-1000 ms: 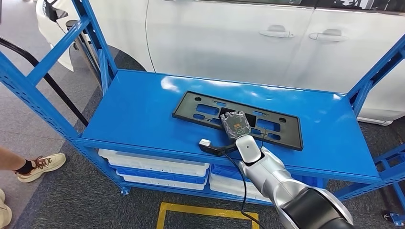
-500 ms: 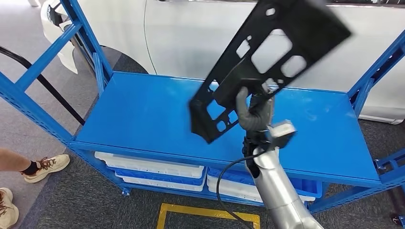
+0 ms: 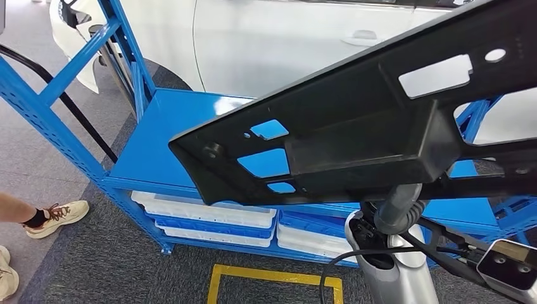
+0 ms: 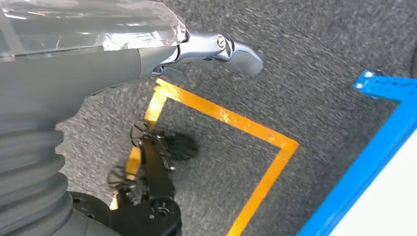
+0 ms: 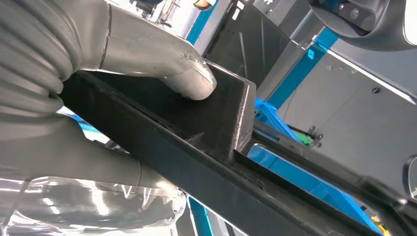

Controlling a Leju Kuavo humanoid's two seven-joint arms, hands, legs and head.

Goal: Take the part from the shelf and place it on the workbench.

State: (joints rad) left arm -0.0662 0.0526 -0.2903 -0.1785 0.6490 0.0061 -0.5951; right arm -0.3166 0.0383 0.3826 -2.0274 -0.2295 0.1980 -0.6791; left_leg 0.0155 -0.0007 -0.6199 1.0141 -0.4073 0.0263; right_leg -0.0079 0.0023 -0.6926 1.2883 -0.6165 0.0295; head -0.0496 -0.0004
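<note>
Head view: the black part (image 3: 380,126) is lifted clear of the blue shelf (image 3: 152,152) and tilted close to the camera — gripped from beneath by the right hand (image 3: 398,206). Right wrist view shows its thumb (image 5: 189,78) pressed on the part's raised box. The left hand (image 4: 216,46) hangs over grey carpet, holding nothing — its fingers are spread.
</note>
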